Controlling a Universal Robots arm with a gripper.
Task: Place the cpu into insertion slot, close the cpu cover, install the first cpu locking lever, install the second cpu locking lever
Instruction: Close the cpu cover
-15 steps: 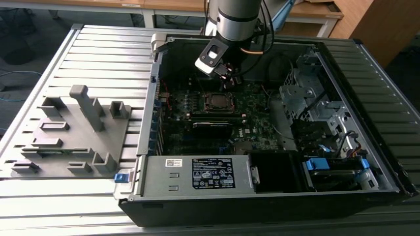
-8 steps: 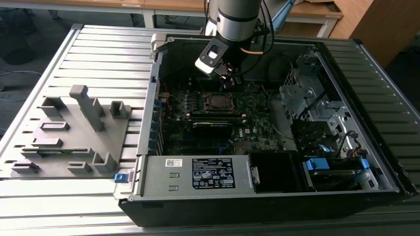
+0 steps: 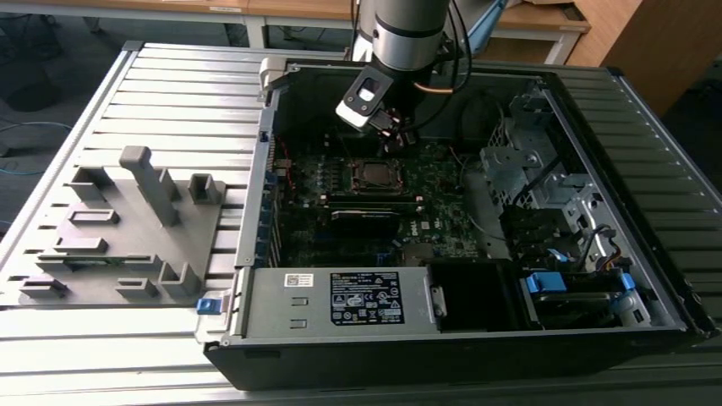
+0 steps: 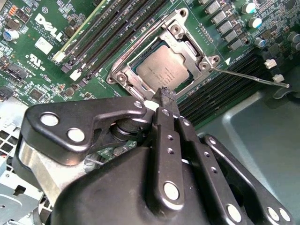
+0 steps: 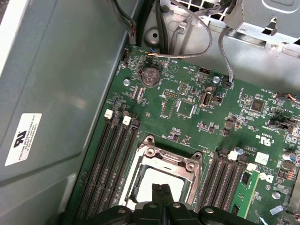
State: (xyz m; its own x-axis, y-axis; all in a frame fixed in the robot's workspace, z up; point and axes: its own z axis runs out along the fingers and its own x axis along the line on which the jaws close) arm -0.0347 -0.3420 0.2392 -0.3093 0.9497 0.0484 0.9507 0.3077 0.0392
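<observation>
Big and black and very close, the gripper (image 4: 166, 96) shows in both wrist views. Its two fingers (image 4: 161, 140) are pressed together with nothing between them. The tips sit right at the edge of the socket; I cannot tell if they touch it.

The cpu (image 4: 161, 70) lies flat in its slot, grey face up, so that step looks done. The cpu cover (image 4: 187, 47) (the shiny metal frame with the square hole) looks folded down around the chip, so that step looks done too.

One thin locking lever (image 4: 248, 77) sticks out sideways from a corner of the cover, away over the memory slots. It does not look hooked down yet. I cannot make out the other lever, so both lever steps seem to be left.

From the exterior view, the arm reaches down into the far part of the open computer case (image 3: 270, 85), and the gripper hangs just above the socket on the green board (image 3: 440, 194). A grey holder (image 3: 124, 228) rests on the table (image 3: 169, 93) at the exterior view's left, well apart from the work.
</observation>
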